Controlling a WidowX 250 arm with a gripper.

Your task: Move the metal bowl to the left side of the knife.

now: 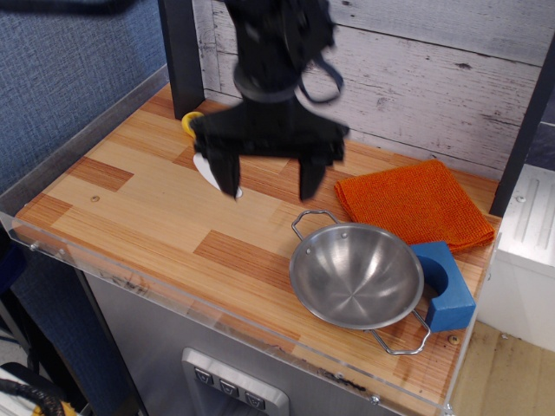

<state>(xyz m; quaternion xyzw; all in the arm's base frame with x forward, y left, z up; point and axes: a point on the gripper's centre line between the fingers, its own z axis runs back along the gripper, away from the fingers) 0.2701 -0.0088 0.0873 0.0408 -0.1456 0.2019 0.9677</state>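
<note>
Observation.image: shiny metal bowl (355, 276) with two wire handles; fingers (310, 180) spread, empty.

Single high front view, angled down (fairly near), wooden tabletop (156, 217)

shiny metal bowl (355, 276) upright front right, yellow-handled knife (192, 130) back left

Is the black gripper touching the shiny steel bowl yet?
Apart. The only view shows the open black gripper up-left of the steel bowl, with bare wood between its fingertips and the rim.
</note>
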